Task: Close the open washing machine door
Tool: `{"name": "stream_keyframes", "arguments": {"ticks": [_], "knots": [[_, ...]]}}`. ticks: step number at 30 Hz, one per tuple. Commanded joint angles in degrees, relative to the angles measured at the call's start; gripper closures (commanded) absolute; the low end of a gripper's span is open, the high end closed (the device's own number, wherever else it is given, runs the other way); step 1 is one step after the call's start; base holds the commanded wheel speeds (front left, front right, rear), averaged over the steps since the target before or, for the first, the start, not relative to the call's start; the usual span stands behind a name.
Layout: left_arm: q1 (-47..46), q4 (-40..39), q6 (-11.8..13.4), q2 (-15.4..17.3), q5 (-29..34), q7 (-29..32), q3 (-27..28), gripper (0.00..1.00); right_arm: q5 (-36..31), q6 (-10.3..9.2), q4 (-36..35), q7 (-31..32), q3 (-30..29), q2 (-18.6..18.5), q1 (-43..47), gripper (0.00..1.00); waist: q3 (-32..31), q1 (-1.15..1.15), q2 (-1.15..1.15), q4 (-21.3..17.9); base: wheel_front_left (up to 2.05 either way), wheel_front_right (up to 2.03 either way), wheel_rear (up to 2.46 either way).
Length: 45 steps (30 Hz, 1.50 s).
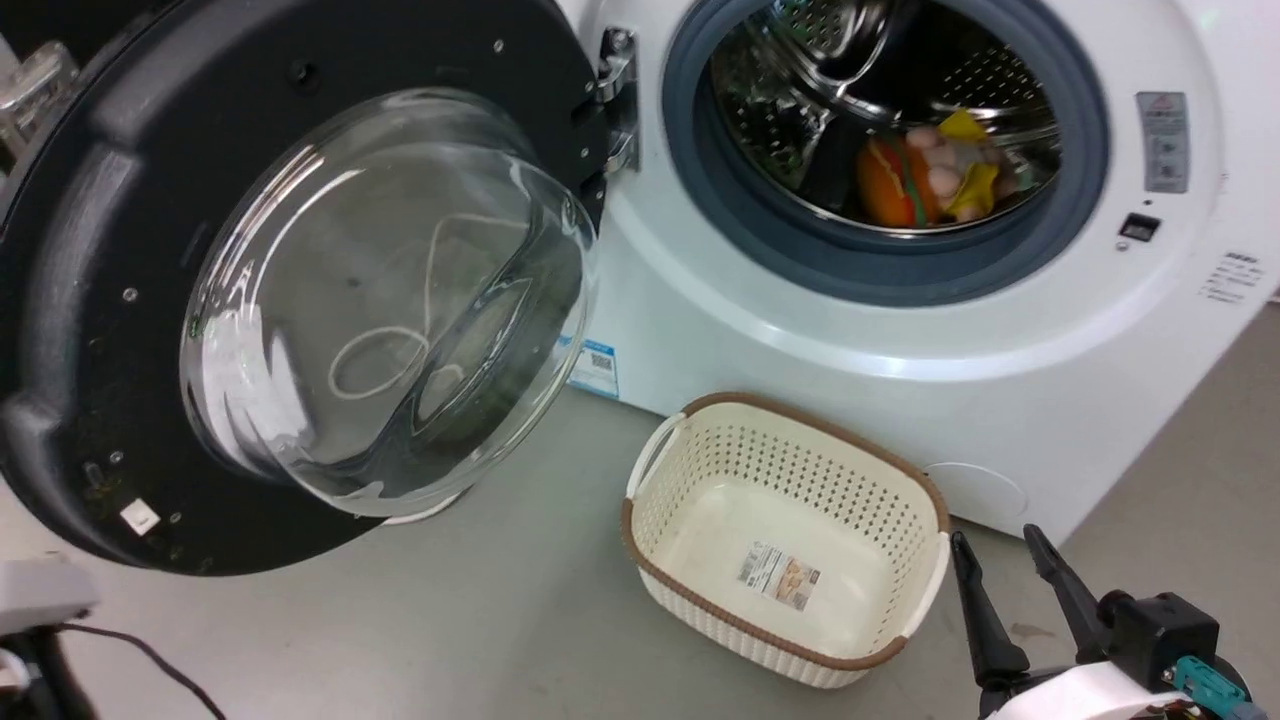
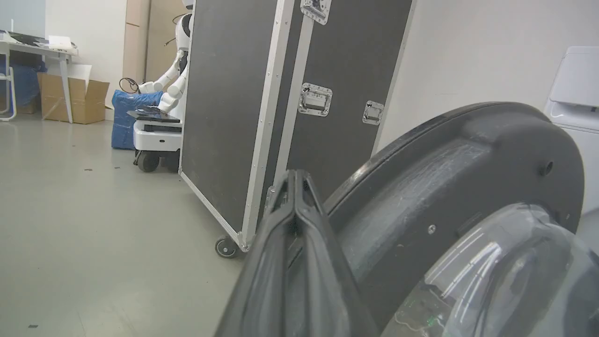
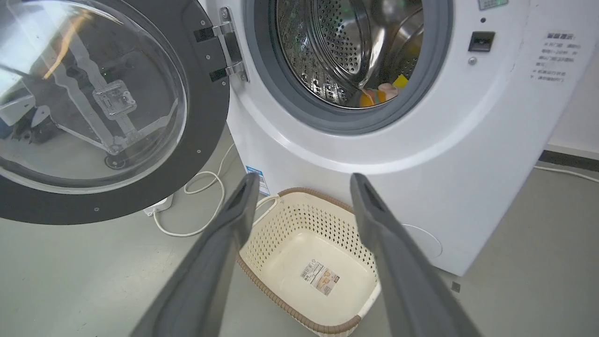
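A: Closest in, the left gripper (image 2: 295, 180): both dark fingers pressed flat together, nothing between them.

B: What's beside it?

A: The washing machine door (image 2: 468, 154). In the left wrist view its black frame curves up just right of those fingers, with the glass bowl (image 2: 505, 271) bulging out below. I can't tell whether the fingers touch the frame.

B: So the door's open?

A: Wide open. It hangs off the metal hinge (image 1: 618, 95) on the left side of the washing machine (image 1: 900, 340), swung well clear of the opening, bowl facing out toward the robot.

B: Inside the machine?

A: A steel drum (image 1: 800, 60) ringed by the grey gasket (image 1: 700, 210), and a heap of colourful soft things (image 1: 930, 175) at the bottom: orange, yellow, pink.

B: The other arm?

A: The right gripper (image 1: 995, 537) sits low on the right, fingers spread wide apart, holding nothing. It points toward the cream basket (image 1: 800, 470) on the floor just in front of the washer. A paper label (image 1: 778, 575) lies on the basket's bottom.

B: Anything else about?

A: A white cable (image 3: 187, 234) looped on the floor below the door and a blue sticker (image 1: 595, 365) low on the washer's front. Beyond the door there's a big black flight case (image 2: 224, 117) on castors, with another white robot (image 2: 173, 79) past it.
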Motion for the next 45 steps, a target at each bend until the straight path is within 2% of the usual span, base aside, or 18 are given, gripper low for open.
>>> {"name": "stream_keyframes", "arguments": {"ticks": [1, 6, 16, 19, 26, 32, 45], "knots": [[-1.44, 1.18, 0.42, 0.88, -1.14, -0.33, 1.59, 1.0, 0.53, 0.04, -0.12, -0.3, -0.13, 0.03, 0.41, 0.0, 0.94, 0.0, 0.0, 0.7, 0.0, 0.0, 0.0], [-3.3, 7.86, 0.12, 5.38, -2.92, 2.37, 3.6, 1.0, -0.51, 0.04, -1.58, 0.82, -0.78, 0.03, -0.06, 0.0, 3.79, 0.0, 0.0, 1.35, 0.0, 0.0, 0.0], [-6.15, 16.33, -2.28, 13.71, -2.79, 7.52, 2.38, 1.0, -2.56, 0.04, -6.91, 4.09, -2.17, 0.03, -0.27, 0.0, 10.32, 0.0, 0.0, 1.96, 0.0, 0.0, 0.0], [-7.13, 18.13, -3.55, 15.41, -2.94, 8.38, 1.51, 1.0, -2.69, 0.04, -8.18, 4.77, -2.24, 0.04, -0.11, 0.0, 11.59, 0.0, 0.0, 2.24, 0.0, 0.0, 0.0], [-8.96, 21.13, -8.36, 18.24, -6.56, 12.37, -2.28, 1.0, -2.55, 0.05, -9.89, 5.45, -2.98, 0.04, 0.1, 0.0, 13.08, 0.0, 0.0, 3.45, 0.0, 0.0, 0.0], [-7.67, 19.25, -9.56, 21.58, -13.78, 17.38, -8.92, 1.0, -1.7, 0.05, -9.76, 4.98, -3.24, 0.04, 0.14, 0.0, 12.77, 0.0, 0.0, 5.01, 0.0, 0.0, 0.0], [-1.45, 8.57, -10.41, 35.21, -34.69, 25.26, -25.15, 1.0, 2.18, 0.05, -5.02, 0.47, -4.24, 0.05, -0.13, 0.0, 8.17, 0.0, 0.0, 8.21, 0.0, 0.0, 0.0]]}}
